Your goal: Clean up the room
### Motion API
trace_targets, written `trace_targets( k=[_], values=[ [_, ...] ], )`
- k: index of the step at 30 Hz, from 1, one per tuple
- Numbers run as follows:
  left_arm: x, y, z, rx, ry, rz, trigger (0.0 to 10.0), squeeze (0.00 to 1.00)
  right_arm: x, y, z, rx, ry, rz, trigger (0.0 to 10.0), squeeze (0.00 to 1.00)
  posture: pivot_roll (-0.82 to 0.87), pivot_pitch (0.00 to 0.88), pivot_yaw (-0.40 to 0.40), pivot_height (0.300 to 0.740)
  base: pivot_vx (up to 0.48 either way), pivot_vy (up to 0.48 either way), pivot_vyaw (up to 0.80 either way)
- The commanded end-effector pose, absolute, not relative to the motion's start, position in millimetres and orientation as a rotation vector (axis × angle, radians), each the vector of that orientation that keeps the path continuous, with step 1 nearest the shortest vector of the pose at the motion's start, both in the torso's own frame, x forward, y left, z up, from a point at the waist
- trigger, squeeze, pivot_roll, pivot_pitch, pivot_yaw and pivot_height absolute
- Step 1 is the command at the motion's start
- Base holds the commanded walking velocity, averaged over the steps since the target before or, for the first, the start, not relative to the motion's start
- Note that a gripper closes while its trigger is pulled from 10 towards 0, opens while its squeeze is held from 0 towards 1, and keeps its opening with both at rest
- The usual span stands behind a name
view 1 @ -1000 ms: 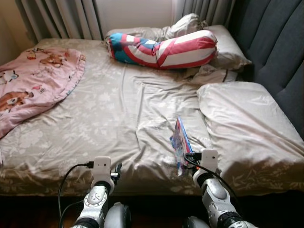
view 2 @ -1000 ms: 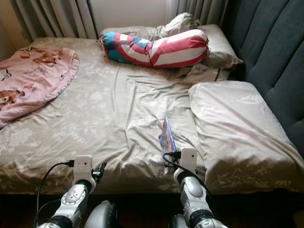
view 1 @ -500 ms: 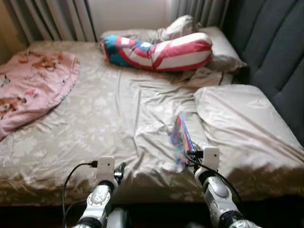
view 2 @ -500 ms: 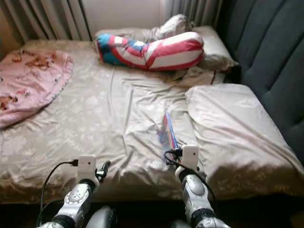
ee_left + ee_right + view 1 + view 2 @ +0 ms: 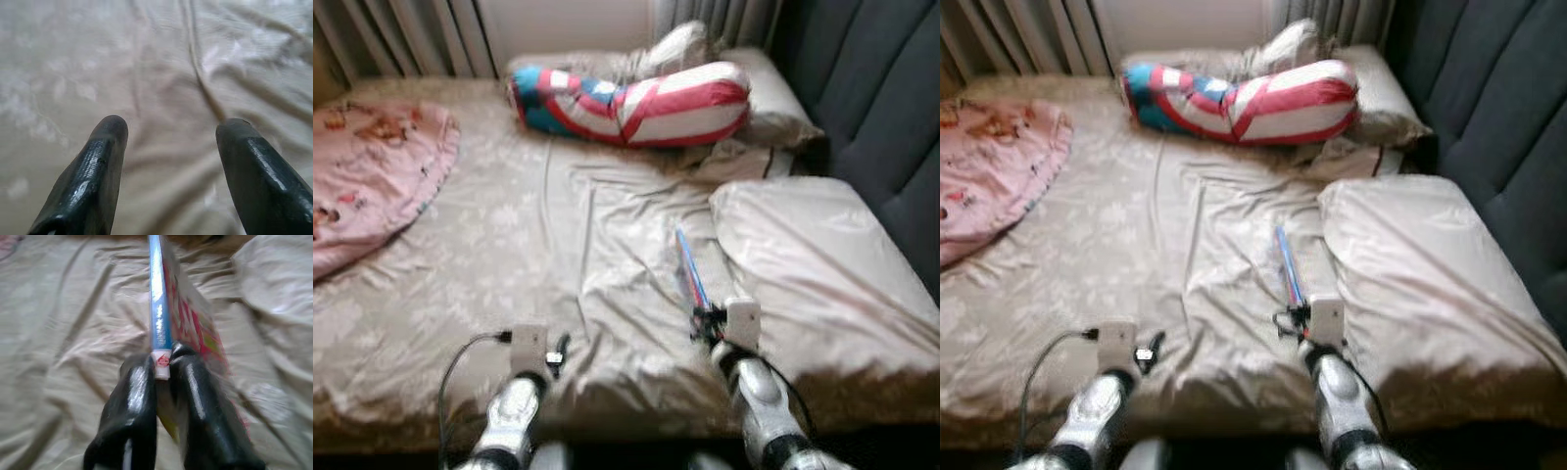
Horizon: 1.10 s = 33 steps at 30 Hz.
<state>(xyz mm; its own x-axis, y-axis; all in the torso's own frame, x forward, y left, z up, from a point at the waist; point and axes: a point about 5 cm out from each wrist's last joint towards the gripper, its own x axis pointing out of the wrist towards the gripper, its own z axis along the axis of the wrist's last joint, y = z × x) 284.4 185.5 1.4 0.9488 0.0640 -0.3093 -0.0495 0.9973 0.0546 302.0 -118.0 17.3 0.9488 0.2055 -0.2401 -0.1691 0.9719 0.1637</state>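
A thin colourful book [image 5: 690, 271] with a blue spine stands on edge over the beige bedsheet [image 5: 538, 255], just left of the large pillow. My right gripper [image 5: 164, 367] is shut on the book [image 5: 159, 313] at its near end, well above the sheet at the bed's front edge. My left gripper [image 5: 168, 132] hovers open over bare sheet at the front left, its fingers [image 5: 105, 147] wide apart with nothing between them.
A beige pillow [image 5: 813, 264] lies right of the book. A red, white and blue bolster [image 5: 636, 103] rests at the bed's head before more pillows. A pink cartoon blanket [image 5: 367, 176] covers the far left. A dark padded headboard [image 5: 891, 108] rises on the right; curtains hang behind.
The camera has moved closer to the bed and the picture has blurred. The book in my right gripper has turned more edge-on and now reaches further over the sheet.
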Motion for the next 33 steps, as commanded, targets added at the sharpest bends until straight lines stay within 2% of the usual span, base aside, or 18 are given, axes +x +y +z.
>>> trace_targets(
  k=[1,12,17,26,33],
  values=[
    [284.6,173.3,-0.2,0.034,0.32,0.03,10.0,0.0,306.5,-124.4,23.2,0.153,0.225,0.173,10.0,0.0,-0.09,0.046,-0.03,0.642,0.0,0.0,0.0],
    [283.4,176.9,-0.3,0.036,0.317,0.031,10.0,0.0,311.2,-125.8,21.2,0.371,0.281,0.115,10.0,0.0,-0.07,0.056,-0.028,0.642,0.0,0.0,0.0],
    [280.9,180.6,-1.4,0.045,0.315,0.034,10.0,0.0,315.5,-123.5,25.1,0.317,0.286,0.158,10.0,0.0,-0.05,0.069,-0.023,0.642,0.0,0.0,0.0],
    [269.6,189.8,-7.7,0.07,0.324,0.033,10.0,0.0,315.7,-106.9,27.6,0.433,0.283,0.258,10.0,0.0,-0.02,0.109,-0.001,0.642,0.0,0.0,0.0],
    [249.1,203.3,-16.8,0.115,0.331,0.026,10.0,0.0,318.0,-97.9,30.9,0.554,0.28,0.28,10.0,0.0,0.03,0.159,0.021,0.642,0.0,0.0,0.0]
  ],
)
